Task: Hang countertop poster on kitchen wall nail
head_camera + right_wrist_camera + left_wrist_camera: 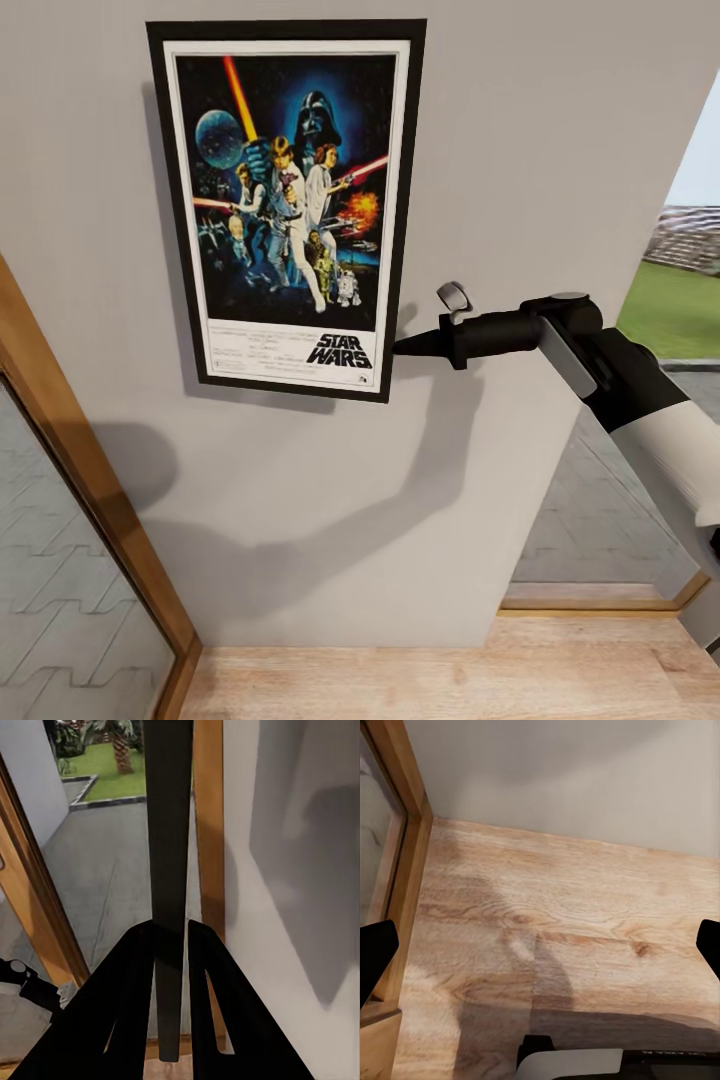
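Note:
The poster (285,205) stands upright a little off the grey wall (540,140), its black frame, white border and "STAR WARS" lettering all showing. My right gripper (402,347) reaches in from the right and is shut on the frame's right edge near the lower corner. In the right wrist view the poster's frame (169,825) runs edge-on between the two dark fingers (135,975), with the gripper (171,928) pinching it. No nail shows; the poster covers the wall behind it. My left gripper (540,949) hangs open over the wood floor (562,907), holding nothing.
A wooden window frame (90,470) with glass slants along the left. On the right a tall window (680,260) looks out on paving and grass. Pale plank floor (450,670) meets the wall below. My right arm's shadow falls on the wall under the poster.

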Robot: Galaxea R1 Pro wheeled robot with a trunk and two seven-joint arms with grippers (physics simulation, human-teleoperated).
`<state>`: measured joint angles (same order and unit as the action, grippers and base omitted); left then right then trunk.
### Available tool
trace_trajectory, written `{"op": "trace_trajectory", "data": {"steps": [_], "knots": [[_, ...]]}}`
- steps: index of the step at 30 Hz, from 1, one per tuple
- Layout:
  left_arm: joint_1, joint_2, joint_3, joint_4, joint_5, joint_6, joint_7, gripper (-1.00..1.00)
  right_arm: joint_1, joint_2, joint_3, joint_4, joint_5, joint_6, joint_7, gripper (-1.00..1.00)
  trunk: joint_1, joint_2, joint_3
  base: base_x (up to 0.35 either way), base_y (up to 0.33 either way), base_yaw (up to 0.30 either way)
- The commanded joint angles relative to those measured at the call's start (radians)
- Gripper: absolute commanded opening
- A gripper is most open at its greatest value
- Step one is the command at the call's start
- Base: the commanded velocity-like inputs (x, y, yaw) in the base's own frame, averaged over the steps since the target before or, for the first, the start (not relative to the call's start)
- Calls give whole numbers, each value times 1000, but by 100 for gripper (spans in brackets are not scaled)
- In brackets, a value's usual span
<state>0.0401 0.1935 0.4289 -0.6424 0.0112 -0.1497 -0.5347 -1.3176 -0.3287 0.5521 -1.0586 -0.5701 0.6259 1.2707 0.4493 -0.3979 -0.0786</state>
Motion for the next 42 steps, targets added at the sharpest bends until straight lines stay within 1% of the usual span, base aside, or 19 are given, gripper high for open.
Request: {"op": "trace_trajectory", "data": {"steps": [1,21,42], "knots": [[0,0,2,-1,1,-1,-5,100,-2,-1,3,0,-10,11,-1,-100,1,-2,-2,0,0,0],[0,0,2,-2,1,-1,-5,100,-2,-1,3,4,-10,11,-4,-100,1,-2,-2,0,0,0],[0,0,3,-2,1,-1,-5,100,-2,-1,2,31,-10,14,-4,-100,1,-2,-2,0,0,0]]}}
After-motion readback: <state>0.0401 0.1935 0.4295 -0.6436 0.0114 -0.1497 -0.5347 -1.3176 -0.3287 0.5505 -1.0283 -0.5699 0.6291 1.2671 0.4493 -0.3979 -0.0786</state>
